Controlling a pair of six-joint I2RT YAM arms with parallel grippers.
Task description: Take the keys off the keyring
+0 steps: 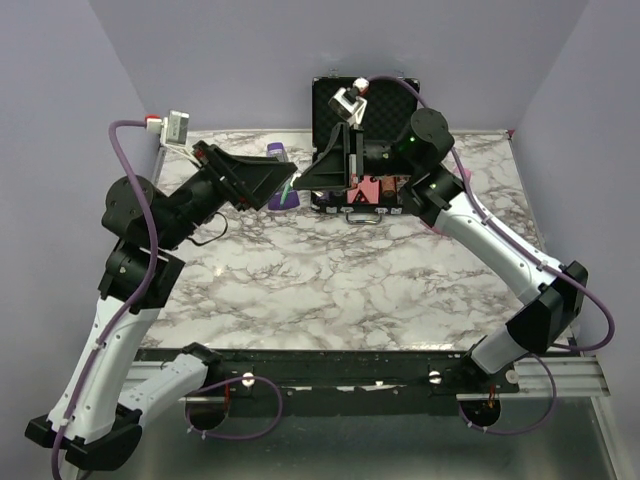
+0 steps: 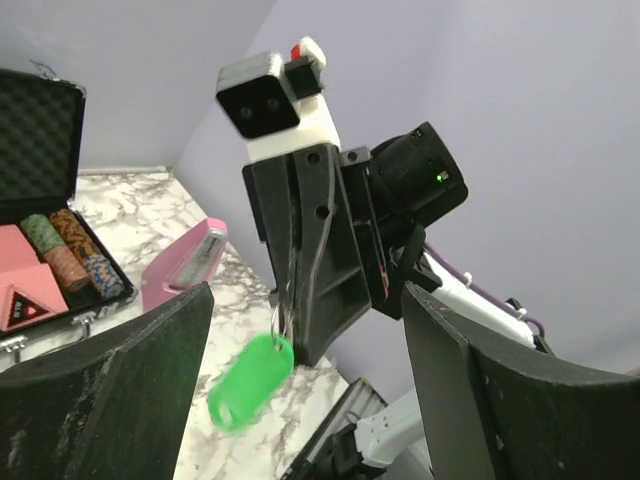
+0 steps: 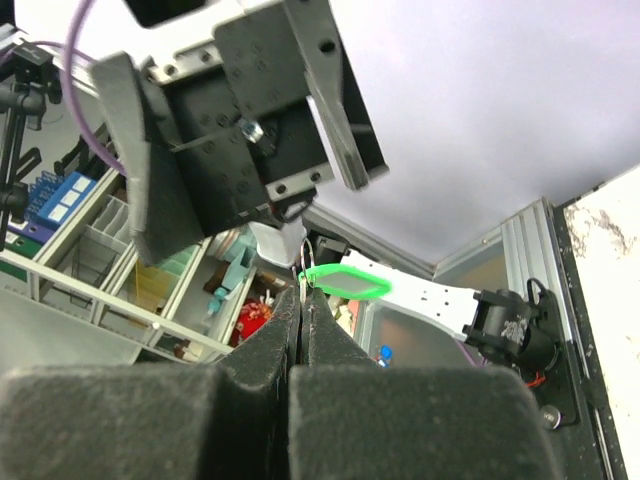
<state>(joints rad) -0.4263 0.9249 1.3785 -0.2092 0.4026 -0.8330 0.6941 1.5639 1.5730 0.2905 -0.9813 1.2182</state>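
Nearest us, at the bottom of the top view, both arm bases sit along the edge of the marbled tabletop (image 1: pixel 330 290), and the arms reach up and inward to meet in the upper middle of that frame, raised off the surface. In the left wrist view the left gripper (image 3: pixel 265 218) has its jaws released and spread wide, the two dark fingers (image 2: pixel 120 380) filling the lower corners with nothing between them. The right gripper (image 3: pixel 305 300) faces it, jaws clenched together on the thin metal ring (image 2: pixel 281 318) of the keyring (image 2: pixel 250 383). The green oval tag hangs below those fingertips in the lower middle of the left wrist view and shows its face just above the pinched tips in the right wrist view. The metal at the ring is too small for us to pick out the keys. Just below the meeting point in the top view, a purple object (image 1: pixel 283 200) lies on the tabletop. Beyond it a pink object (image 2: pixel 185 262) rests beside the open black case (image 2: pixel 40 120), which sits at the far edge, upper middle of the top view, with stacks of poker chips (image 2: pixel 70 250) in it.
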